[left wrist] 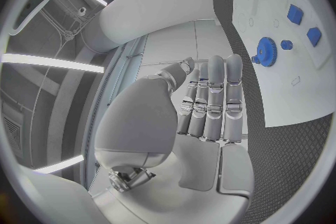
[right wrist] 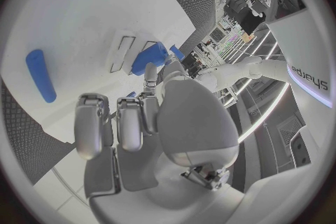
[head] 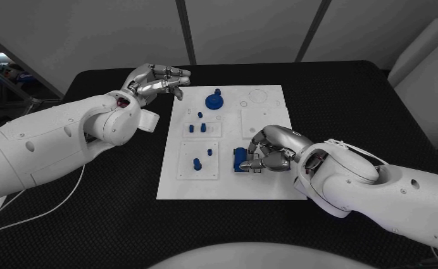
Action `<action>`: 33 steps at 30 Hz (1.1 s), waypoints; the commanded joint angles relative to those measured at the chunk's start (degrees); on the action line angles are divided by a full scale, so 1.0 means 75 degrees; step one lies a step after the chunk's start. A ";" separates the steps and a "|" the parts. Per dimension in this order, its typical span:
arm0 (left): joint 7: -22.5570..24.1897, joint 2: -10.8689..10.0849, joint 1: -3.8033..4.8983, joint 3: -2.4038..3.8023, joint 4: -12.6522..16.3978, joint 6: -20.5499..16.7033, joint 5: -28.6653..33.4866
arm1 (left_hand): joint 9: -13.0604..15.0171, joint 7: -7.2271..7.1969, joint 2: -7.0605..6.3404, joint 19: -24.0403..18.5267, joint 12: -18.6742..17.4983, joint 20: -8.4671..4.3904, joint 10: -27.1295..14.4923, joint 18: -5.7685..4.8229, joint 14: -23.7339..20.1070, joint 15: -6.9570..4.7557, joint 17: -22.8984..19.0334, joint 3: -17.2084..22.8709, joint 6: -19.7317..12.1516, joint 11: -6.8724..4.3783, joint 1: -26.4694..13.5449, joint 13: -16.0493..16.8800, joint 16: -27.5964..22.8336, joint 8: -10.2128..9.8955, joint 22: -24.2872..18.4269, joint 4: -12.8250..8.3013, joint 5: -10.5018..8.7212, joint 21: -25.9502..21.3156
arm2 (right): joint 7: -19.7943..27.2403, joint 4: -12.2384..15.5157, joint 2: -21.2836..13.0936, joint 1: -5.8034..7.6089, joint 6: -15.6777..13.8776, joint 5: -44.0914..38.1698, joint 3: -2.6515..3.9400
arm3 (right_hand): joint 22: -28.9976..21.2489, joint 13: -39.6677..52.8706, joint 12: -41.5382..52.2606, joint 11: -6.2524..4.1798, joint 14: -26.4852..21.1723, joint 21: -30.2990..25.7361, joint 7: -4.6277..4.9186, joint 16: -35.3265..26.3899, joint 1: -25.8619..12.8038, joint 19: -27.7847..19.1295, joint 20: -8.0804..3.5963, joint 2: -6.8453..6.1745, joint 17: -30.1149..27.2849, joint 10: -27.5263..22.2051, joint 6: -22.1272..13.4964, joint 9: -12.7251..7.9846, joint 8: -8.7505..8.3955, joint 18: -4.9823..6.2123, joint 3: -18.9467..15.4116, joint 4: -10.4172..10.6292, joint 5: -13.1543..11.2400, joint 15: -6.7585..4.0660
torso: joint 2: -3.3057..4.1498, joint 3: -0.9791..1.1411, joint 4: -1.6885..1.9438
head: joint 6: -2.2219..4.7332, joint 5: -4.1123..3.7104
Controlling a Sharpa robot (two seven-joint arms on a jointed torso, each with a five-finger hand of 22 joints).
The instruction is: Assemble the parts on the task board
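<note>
The white task board point(head: 228, 183) lies in the middle of the black table. A blue gear point(head: 214, 101) stands near its far edge, and small blue pegs point(head: 196, 128) stand in a left panel. My right hand point(head: 272, 149) is over the board's near right part and holds a blue block point(head: 240, 158) against the board; the right wrist view shows that block point(right wrist: 148, 59) at the fingertips beside two slots. My left hand point(head: 157, 82) hovers at the board's far left corner, fingers close together, holding nothing.
Two more blue pegs point(head: 202, 158) stand in the near left panel. A blue bar point(right wrist: 41, 75) lies flat on the board beside the right hand. Black table point(head: 109, 206) surrounds the board, with a white cable point(head: 55, 206) at the near left.
</note>
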 commanded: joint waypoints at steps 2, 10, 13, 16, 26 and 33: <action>0.0008 -0.0002 0.0009 0.0004 0.0002 0.0077 0.0020 | -0.0005 0.0033 0.0007 -0.0020 0.0037 0.0042 -0.0048 0.0049 0.0008 0.0029 -0.0008 0.0018 0.0017 0.0022 -0.0042 -0.0005 -0.0031 -0.0034 -0.0006 0.0031 0.0033 -0.0048 | -0.0495 -0.0042 0.0004 0.0006 -0.0206 -0.0502 0.0000 | 0.1220 0.0464 0.0046 -0.0006 0.0641 0.0043 -0.0007 0.0042 -0.0004 0.0373 -0.0065 0.0183 0.1230 0.0074 0.0057 0.0009 0.0046 -0.0096 0.0037 0.0040 0.0047 -0.0079 | -0.0005 0.0006 -0.0017 | -0.0008 0.0008; -0.0017 -0.0008 0.0007 0.0003 -0.0003 0.0091 0.0020 | -0.0005 0.0034 0.0010 -0.0020 0.0042 0.0044 -0.0058 0.0049 0.0005 0.0030 -0.0014 0.0018 0.0013 0.0022 -0.0049 -0.0005 -0.0034 -0.0038 -0.0012 0.0033 0.0034 -0.0058 | -0.0537 -0.0040 -0.0049 0.0006 -0.0175 -0.0590 0.0001 | 0.1234 0.0480 0.0058 -0.0024 0.0642 0.0051 -0.0024 0.0046 0.0107 0.0381 -0.0082 0.0164 0.1238 0.0086 0.0052 0.0014 0.0052 -0.0099 0.0024 -0.0040 0.0027 -0.0096 | -0.0006 0.0009 -0.0017 | -0.0007 -0.0007; -0.0024 -0.0011 0.0005 0.0002 -0.0002 0.0097 0.0020 | -0.0005 0.0034 0.0010 -0.0020 0.0042 0.0044 -0.0058 0.0049 0.0005 0.0030 -0.0014 0.0018 0.0013 0.0022 -0.0049 -0.0005 -0.0034 -0.0038 -0.0012 0.0033 0.0034 -0.0058 | -0.0494 -0.0034 -0.0068 0.0006 -0.0095 -0.0591 0.0001 | 0.1235 0.0480 0.0052 -0.0026 0.0641 0.0051 -0.0025 0.0043 0.0169 0.0381 -0.0089 0.0113 0.1235 0.0085 0.0051 0.0016 0.0056 -0.0099 -0.0004 -0.0099 -0.0035 -0.0102 | -0.0007 0.0005 -0.0014 | -0.0011 -0.0012; -0.0028 -0.0015 0.0004 0.0001 -0.0001 0.0097 0.0020 | -0.0005 0.0034 0.0010 -0.0020 0.0042 0.0044 -0.0058 0.0049 0.0005 0.0030 -0.0014 0.0018 0.0013 0.0022 -0.0049 -0.0005 -0.0034 -0.0038 -0.0012 0.0033 0.0034 -0.0058 | -0.0406 -0.0032 -0.0071 0.0006 0.0022 -0.0526 0.0001 | 0.1233 0.0470 0.0036 -0.0023 0.0639 0.0048 -0.0018 0.0039 0.0195 0.0379 -0.0092 0.0060 0.1229 0.0077 0.0046 0.0017 0.0056 -0.0099 -0.0039 -0.0135 -0.0082 -0.0101 | -0.0003 0.0007 -0.0013 | -0.0010 -0.0014; -0.0038 -0.0026 0.0000 0.0000 0.0002 0.0097 0.0020 | -0.0006 0.0034 0.0007 -0.0020 0.0043 0.0044 -0.0062 0.0050 0.0004 0.0030 -0.0016 0.0017 0.0011 0.0023 -0.0049 -0.0006 -0.0035 -0.0040 -0.0013 0.0031 0.0034 -0.0061 | -0.0304 -0.0044 -0.0090 0.0007 0.0240 -0.0371 0.0001 | 0.1191 0.0403 -0.0069 0.0042 0.0628 0.0015 0.0056 0.0010 -0.0068 0.0350 -0.0053 -0.0266 0.1187 0.0020 0.0003 0.0046 0.0094 -0.0088 -0.0291 -0.0043 -0.0842 -0.0049 | 0.0000 0.0003 -0.0016 | -0.0027 -0.0025; -0.0033 -0.0043 -0.0003 0.0000 0.0014 0.0094 0.0020 | -0.0006 0.0033 0.0005 -0.0020 0.0044 0.0044 -0.0064 0.0050 0.0002 0.0030 -0.0018 0.0020 0.0010 0.0022 -0.0041 -0.0006 -0.0036 -0.0041 -0.0014 0.0024 0.0035 -0.0063 | -0.0196 0.0099 -0.0348 0.0007 -0.0132 -0.0307 0.0001 | 0.1138 0.0256 -0.0251 0.0081 0.0612 -0.0023 0.0103 -0.0034 -0.0178 0.0317 -0.0031 -0.0368 0.1119 -0.0078 -0.0109 0.0040 0.0062 -0.0075 -0.0372 0.0029 -0.0940 -0.0022 | -0.0008 0.0010 -0.0017 | -0.0030 -0.0035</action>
